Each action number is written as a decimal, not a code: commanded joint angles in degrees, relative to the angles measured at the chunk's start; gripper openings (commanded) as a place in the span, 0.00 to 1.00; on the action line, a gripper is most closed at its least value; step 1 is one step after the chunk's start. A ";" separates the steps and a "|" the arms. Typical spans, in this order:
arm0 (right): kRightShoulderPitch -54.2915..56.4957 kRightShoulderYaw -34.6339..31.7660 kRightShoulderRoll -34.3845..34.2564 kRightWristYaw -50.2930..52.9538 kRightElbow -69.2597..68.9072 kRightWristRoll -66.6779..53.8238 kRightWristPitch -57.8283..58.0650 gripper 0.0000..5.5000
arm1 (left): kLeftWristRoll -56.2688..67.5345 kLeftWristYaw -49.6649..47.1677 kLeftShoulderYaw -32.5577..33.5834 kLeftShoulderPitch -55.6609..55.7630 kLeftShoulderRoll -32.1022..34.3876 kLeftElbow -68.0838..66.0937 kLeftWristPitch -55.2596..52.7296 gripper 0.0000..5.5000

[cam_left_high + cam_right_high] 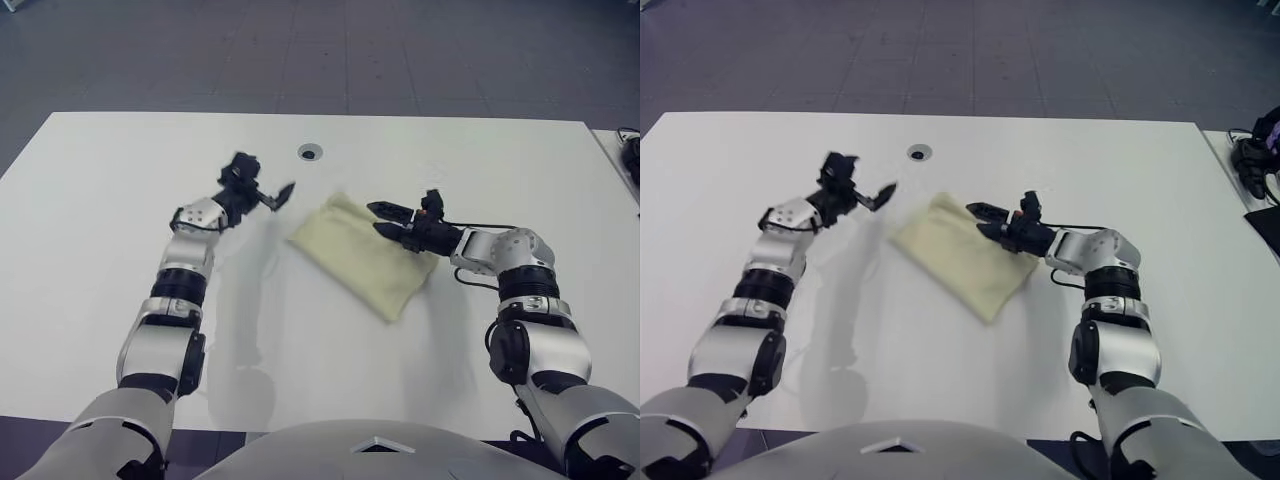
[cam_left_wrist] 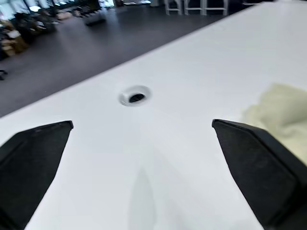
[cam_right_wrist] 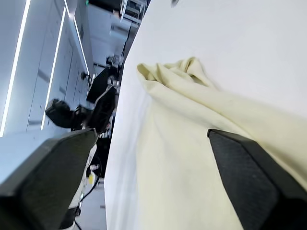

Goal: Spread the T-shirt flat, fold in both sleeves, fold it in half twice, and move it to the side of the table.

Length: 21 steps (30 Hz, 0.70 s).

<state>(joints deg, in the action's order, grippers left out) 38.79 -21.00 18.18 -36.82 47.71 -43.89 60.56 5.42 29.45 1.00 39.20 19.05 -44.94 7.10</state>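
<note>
The pale yellow T-shirt [image 1: 358, 258] lies as a folded, slanted bundle in the middle of the white table [image 1: 90, 210]. My right gripper [image 1: 382, 220] is open and hovers over the bundle's right part, fingers pointing left; in its wrist view the cloth [image 3: 192, 143] lies between and under the open fingers [image 3: 53, 182]. My left gripper [image 1: 266, 184] is open above bare table, just left of the shirt's far corner. In the left wrist view the left gripper's spread fingers [image 2: 259, 163] frame the tabletop, with the shirt's edge [image 2: 283, 110] at one side.
A round cable hole [image 1: 310, 152] sits in the table beyond the shirt. Dark gear [image 1: 1255, 150] lies past the table's right edge. Bare tabletop stretches left, right and in front of the shirt.
</note>
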 commanded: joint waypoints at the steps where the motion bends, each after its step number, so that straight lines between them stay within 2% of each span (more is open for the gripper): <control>1: -2.40 -12.71 3.37 18.59 11.19 -1.02 -13.02 0.89 | 2.05 -4.29 4.88 2.61 1.97 3.32 0.21 0.98; 4: -3.18 -16.66 5.62 22.44 13.52 -1.67 -22.04 0.96 | 1.71 -4.59 4.37 -2.61 1.44 12.75 -1.70 0.98; 6: -3.84 -16.85 7.08 22.21 14.25 -0.16 -28.01 0.98 | 1.70 -5.61 3.85 -7.70 0.26 20.93 -4.19 0.98; 12: -6.65 -6.76 12.34 11.08 14.23 13.14 -46.72 0.98 | 1.30 -8.63 1.57 -19.73 -2.58 38.43 -11.56 0.98; 16: -8.21 -1.34 17.10 8.43 16.56 22.80 -60.89 0.98 | 0.97 -9.95 0.64 -22.51 -3.82 42.24 -13.74 0.98; 21: -8.01 0.12 18.39 3.33 14.27 26.29 -71.69 0.98 | 0.74 -10.10 0.08 -23.38 -3.52 43.43 -14.29 0.98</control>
<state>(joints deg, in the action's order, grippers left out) 30.39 -21.27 36.01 -31.62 64.19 -18.25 -7.60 6.56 19.38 1.13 16.05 15.08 -2.39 -6.43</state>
